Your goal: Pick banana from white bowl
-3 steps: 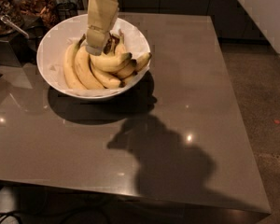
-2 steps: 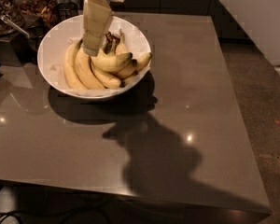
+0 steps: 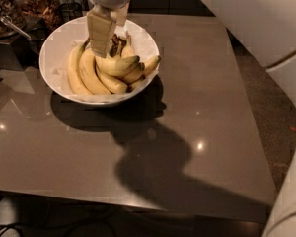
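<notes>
The white bowl (image 3: 54, 48) stands at the back left of the grey table (image 3: 197, 83) and holds a bunch of several yellow bananas. The topmost banana (image 3: 119, 66) lies across the bunch, with its dark tip to the right and the brownish stems (image 3: 116, 42) behind it. My gripper (image 3: 106, 39) hangs from above into the bowl, its beige tip reaching down to the left end of the topmost banana beside the stems. It is not holding the banana yet.
Dark containers of snacks (image 3: 37, 6) and a metal box (image 3: 7, 53) stand at the back left, close to the bowl. My white arm body (image 3: 266, 28) fills the right side. The arm's shadow (image 3: 158, 167) lies on the table's front.
The gripper stays in the bowl at nearly the same spot. The white arm body has swung further into view on the right, and its shadow has shifted left across the table.
</notes>
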Controlling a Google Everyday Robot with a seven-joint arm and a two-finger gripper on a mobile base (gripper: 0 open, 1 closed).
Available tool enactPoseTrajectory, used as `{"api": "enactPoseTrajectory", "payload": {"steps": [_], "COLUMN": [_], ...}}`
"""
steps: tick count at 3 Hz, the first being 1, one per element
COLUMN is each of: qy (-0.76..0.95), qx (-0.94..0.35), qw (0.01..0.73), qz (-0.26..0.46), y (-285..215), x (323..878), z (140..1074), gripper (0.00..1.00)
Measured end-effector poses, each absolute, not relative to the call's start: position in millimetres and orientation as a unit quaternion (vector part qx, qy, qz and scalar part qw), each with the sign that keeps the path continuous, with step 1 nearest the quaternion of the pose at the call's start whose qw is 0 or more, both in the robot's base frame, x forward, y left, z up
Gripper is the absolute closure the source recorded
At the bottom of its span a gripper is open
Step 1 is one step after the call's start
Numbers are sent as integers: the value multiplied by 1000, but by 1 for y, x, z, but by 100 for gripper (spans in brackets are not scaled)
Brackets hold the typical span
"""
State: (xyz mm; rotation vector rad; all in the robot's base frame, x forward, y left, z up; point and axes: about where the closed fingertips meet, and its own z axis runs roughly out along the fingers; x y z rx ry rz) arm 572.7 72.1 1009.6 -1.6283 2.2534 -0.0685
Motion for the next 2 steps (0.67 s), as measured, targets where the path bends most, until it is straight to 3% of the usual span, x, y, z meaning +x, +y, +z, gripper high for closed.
{"api": "enactPoseTrajectory", "payload": {"steps": [2], "qy": [810], "qx": [-567], "qw": [149], "qz": [-23], "y": [79], "x": [576], "z": [983], "gripper": [22]}}
